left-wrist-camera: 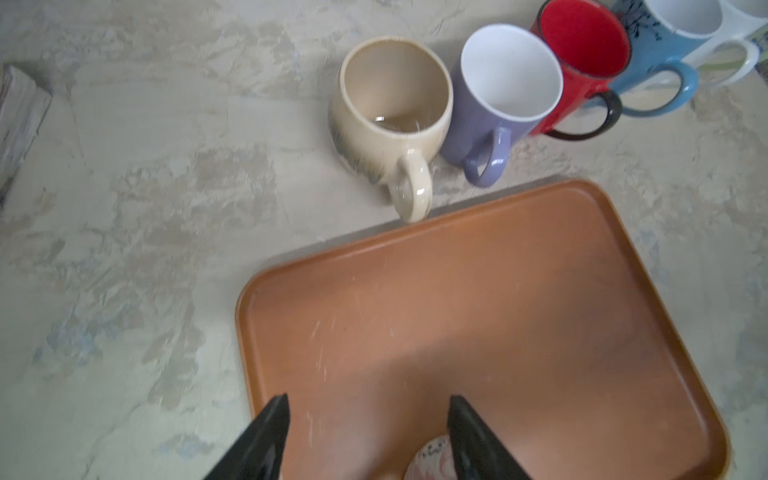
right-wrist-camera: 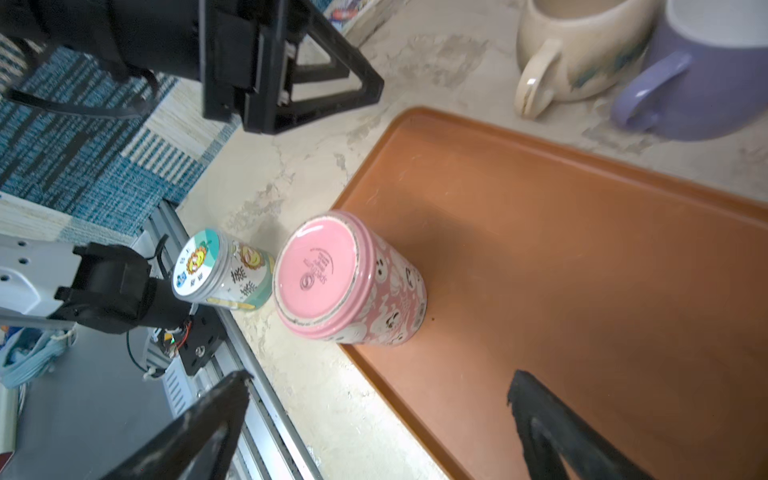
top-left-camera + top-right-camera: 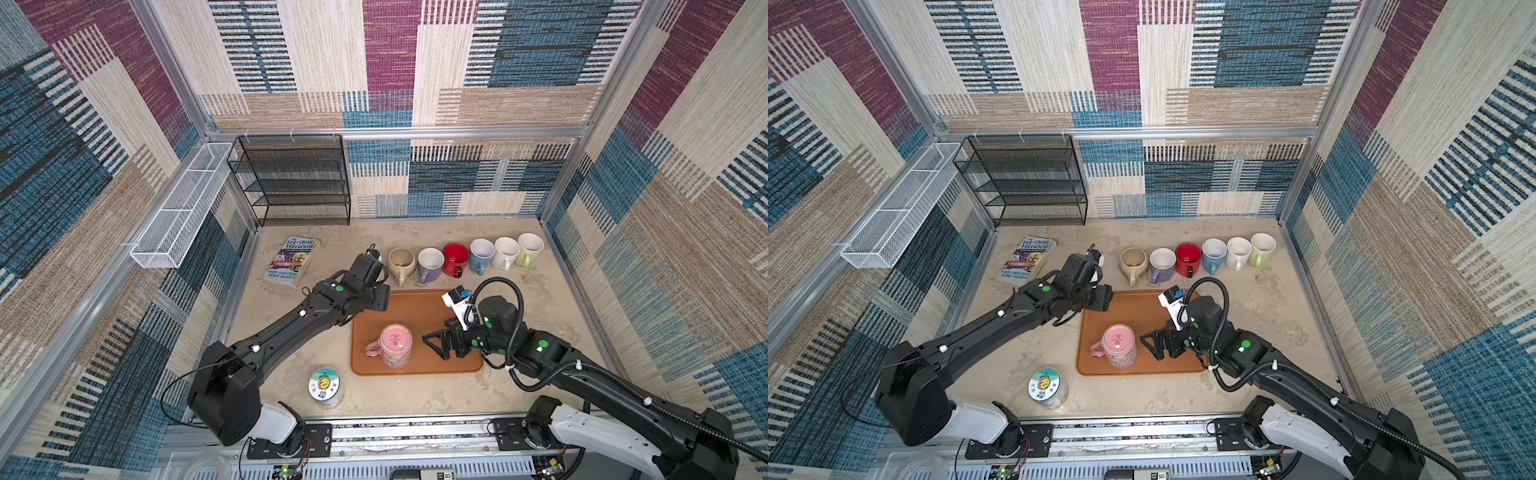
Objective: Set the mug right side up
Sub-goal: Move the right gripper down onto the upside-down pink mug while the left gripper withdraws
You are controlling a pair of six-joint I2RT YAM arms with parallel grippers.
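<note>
Pink mug [image 3: 395, 345] sat upside down, base up, on the front-left part of the orange tray [image 3: 419, 305], with its handle pointing left in both top views. Right gripper [image 2: 380, 382] hung just right of the mug, jaws spread wide, gripping nothing, only bare tray between it and the mug. Left gripper [image 1: 368, 405] hovered over the tray's far-left corner, jaws apart and empty, apart from the mug.

Sunflower-lid jar [image 3: 325, 385] stood on the table just off the tray's front-left corner, near the handle side. Behind the tray was a row of upright mugs:
- beige mug [image 3: 401, 262], handle right at the tray's far edge
- purple mug [image 3: 430, 262]
- red mug [image 3: 455, 258]
- blue mug [image 3: 481, 253]
- white mug [image 3: 505, 251]
- green mug [image 3: 528, 247]

Book [image 3: 291, 261] lay far left, with a black wire shelf [image 3: 293, 178] behind it and a white wire basket [image 3: 183, 208] on the left wall.
</note>
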